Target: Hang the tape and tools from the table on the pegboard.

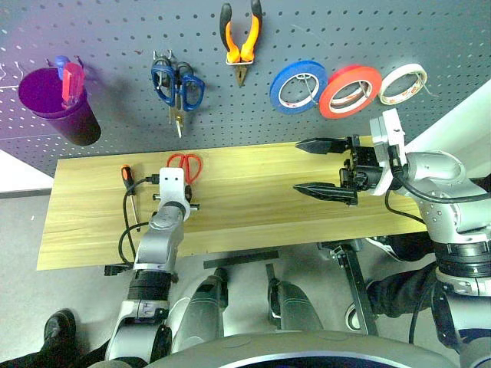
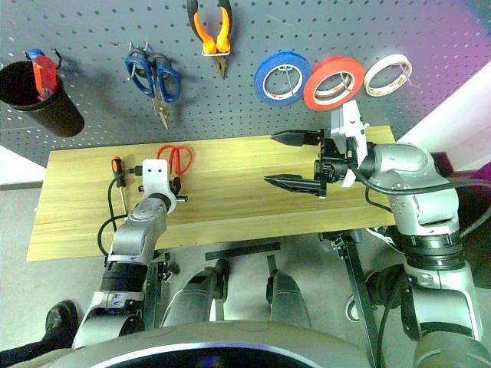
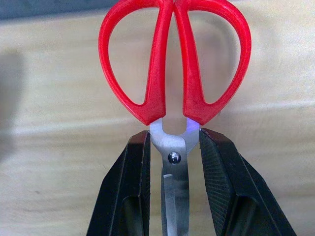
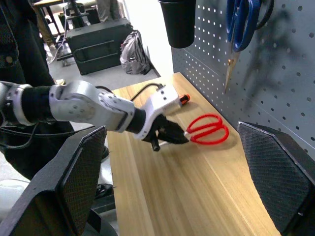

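Observation:
My left gripper (image 3: 174, 140) is shut on the red-handled scissors (image 3: 172, 59), with its fingers clamping the blades at the pivot and the handles pointing toward the pegboard (image 1: 115, 31). The scissors (image 1: 186, 165) are at table (image 1: 253, 222) level near the back edge; I cannot tell whether they rest on the table. The orange-and-black screwdriver (image 1: 128, 184) lies on the table left of them. The pliers (image 1: 241, 38) and the red-orange tape (image 1: 350, 90) hang on the pegboard. My right gripper (image 1: 298, 166) hovers open and empty over the table's right half, pointing left.
Also on the pegboard are a black cup (image 1: 57, 103) at the left, blue-handled scissors (image 1: 176, 86), a blue roll (image 1: 298, 86) and a cream-white roll (image 1: 403, 83). A person's shoe (image 1: 57, 326) stands on the floor at the near left.

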You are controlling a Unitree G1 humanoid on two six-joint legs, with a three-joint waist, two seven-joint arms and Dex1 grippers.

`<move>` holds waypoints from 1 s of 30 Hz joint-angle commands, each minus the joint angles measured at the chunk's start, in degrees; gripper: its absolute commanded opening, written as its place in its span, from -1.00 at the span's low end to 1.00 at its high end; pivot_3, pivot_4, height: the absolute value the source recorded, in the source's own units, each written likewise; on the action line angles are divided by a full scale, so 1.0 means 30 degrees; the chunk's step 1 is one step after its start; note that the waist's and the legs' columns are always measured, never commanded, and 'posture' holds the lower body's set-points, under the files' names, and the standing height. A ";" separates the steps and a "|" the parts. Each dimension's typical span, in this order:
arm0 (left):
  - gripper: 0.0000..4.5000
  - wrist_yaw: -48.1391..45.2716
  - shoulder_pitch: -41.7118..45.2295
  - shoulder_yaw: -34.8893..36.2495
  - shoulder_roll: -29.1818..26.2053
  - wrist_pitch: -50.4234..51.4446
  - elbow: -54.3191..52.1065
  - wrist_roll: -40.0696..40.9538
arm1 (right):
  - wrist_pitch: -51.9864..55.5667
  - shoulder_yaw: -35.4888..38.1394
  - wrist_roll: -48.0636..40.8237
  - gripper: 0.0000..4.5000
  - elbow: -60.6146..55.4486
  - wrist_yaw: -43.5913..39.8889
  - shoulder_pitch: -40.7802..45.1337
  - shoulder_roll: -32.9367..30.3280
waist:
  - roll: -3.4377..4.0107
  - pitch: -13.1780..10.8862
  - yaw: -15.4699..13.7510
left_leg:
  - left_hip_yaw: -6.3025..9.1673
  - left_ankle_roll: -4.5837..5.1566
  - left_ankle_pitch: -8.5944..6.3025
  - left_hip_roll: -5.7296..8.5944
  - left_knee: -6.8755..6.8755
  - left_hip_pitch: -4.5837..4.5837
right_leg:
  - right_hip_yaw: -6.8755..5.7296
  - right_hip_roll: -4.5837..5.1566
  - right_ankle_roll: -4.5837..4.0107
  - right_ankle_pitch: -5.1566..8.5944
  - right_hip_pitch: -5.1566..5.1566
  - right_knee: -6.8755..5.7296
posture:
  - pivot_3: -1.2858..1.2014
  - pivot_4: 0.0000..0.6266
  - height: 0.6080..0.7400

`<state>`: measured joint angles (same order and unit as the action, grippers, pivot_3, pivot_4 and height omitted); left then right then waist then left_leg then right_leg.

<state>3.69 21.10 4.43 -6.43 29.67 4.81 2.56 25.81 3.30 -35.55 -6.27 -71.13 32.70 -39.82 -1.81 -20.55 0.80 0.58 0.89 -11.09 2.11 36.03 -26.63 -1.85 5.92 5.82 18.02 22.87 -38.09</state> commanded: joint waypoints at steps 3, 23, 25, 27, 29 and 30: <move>-0.51 -0.0179 -0.0954 -0.0619 -0.0004 -0.0455 -0.2548 -0.0543 | -0.0466 0.0185 0.0002 1.00 -0.0024 -0.0092 0.0353 0.0098 | 0.0000 0.0000 -0.0031 | -0.0006 0.0022 -0.0017 0.0013 0.0005 -0.0002 | -0.0001 0.0014 0.0015 -0.0008 -0.0022 0.0044 | -0.02 0.17 1.00; -0.51 -0.2817 -0.2714 0.0579 -0.2812 -0.2510 -0.3343 -0.0288 | -0.1255 0.0187 0.0406 1.00 0.1415 -0.0938 0.1072 0.0049 | 0.0007 -0.0003 -0.0090 | -0.0007 0.0034 -0.0029 0.0014 0.0003 -0.0001 | -0.0006 0.0029 0.0014 -0.0011 -0.0021 0.0053 | 0.00 0.12 1.00; -0.51 -0.4123 -0.3445 0.0317 -0.3110 -0.3164 -0.3830 0.0219 | -0.1317 0.0177 0.0528 1.00 0.1562 -0.0980 0.1239 0.0024 | 0.0007 -0.0003 -0.0069 | -0.0011 0.0051 -0.0040 0.0019 0.0000 -0.0006 | -0.0006 0.0035 0.0014 -0.0012 -0.0021 0.0072 | 0.00 0.12 1.00; -0.51 -0.4958 -0.4178 0.0005 -0.3350 -0.3631 -0.4286 0.0338 | -0.1416 0.0184 0.0621 1.00 0.1744 -0.1040 0.1348 -0.0007 | 0.0012 -0.0006 -0.0012 | -0.0029 0.0053 -0.0047 0.0020 -0.0010 -0.0005 | -0.0006 0.0043 0.0015 -0.0013 -0.0021 0.0089 | 0.00 0.12 1.00; -0.51 -0.5547 -0.4696 -0.0027 -0.3480 -0.4060 -0.4621 0.0539 | -0.1494 0.0210 0.0685 1.00 0.1881 -0.1070 0.1431 -0.0013 | 0.0015 -0.0008 -0.0026 | -0.0042 0.0051 -0.0047 0.0020 -0.0033 -0.0003 | -0.0008 0.0047 0.0015 -0.0013 -0.0021 0.0119 | 0.00 0.12 1.00; -0.51 -0.5839 -0.4908 0.0015 -0.3495 -0.4280 -0.4773 0.0687 | -0.1541 0.0225 0.0725 1.00 0.1928 -0.1072 0.1455 -0.0012 | 0.0016 -0.0009 -0.0029 | -0.0042 0.0051 -0.0047 0.0019 -0.0035 -0.0005 | -0.0016 0.0047 0.0015 -0.0013 -0.0020 0.0123 | 0.00 0.12 1.00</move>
<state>-12.36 7.20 4.18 -16.21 19.24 -6.07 3.50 22.43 3.03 -33.15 0.21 -73.90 36.27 -39.41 -1.77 -20.57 0.71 0.46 1.05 -11.23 2.16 35.91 -26.65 -1.91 6.07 5.86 17.98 22.81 -37.70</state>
